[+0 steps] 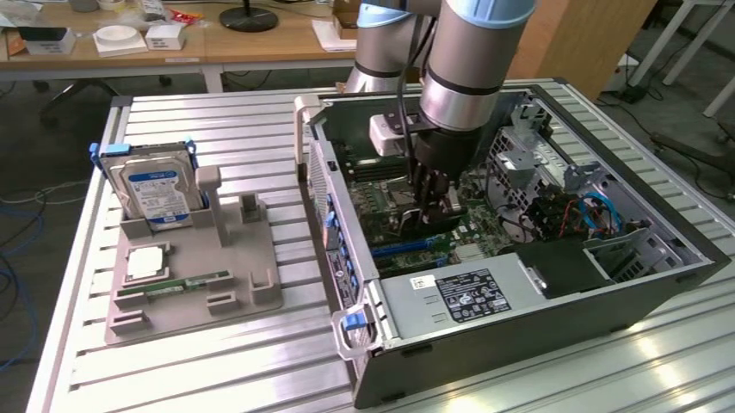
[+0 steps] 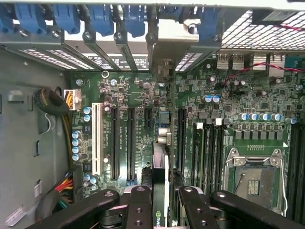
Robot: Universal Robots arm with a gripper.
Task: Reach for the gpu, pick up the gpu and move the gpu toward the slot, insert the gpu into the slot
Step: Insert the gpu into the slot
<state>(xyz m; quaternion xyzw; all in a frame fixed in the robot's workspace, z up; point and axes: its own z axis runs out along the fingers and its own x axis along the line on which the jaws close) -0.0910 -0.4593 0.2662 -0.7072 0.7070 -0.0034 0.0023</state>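
The gpu (image 2: 160, 160) sits edge-on to my wrist camera, so I see it as a thin strip: a pale metal piece at its far end, a dark narrow body, and a green logo patch close to the lens. It stands upright on its long edge inside the open computer case (image 1: 643, 297), above the green motherboard (image 2: 228, 100). The gripper (image 2: 161, 185) is clamped onto it, one black finger pad (image 2: 147, 174) pressed against each face. From the exterior view the card hangs low over the board right at the slot (image 1: 404, 246), whose blue strip runs out towards that view's left from under the fingers; I cannot tell whether the card's edge is seated in it or just above. Black slots run parallel on either side of the card, and the silver processor socket (image 2: 251, 177) lies well apart. Outside the case, on the slatted table (image 1: 206, 361), a grey tray (image 1: 189, 301) carries the blue-labelled hard drive (image 1: 158, 191) and a small memory stick (image 1: 202, 280)
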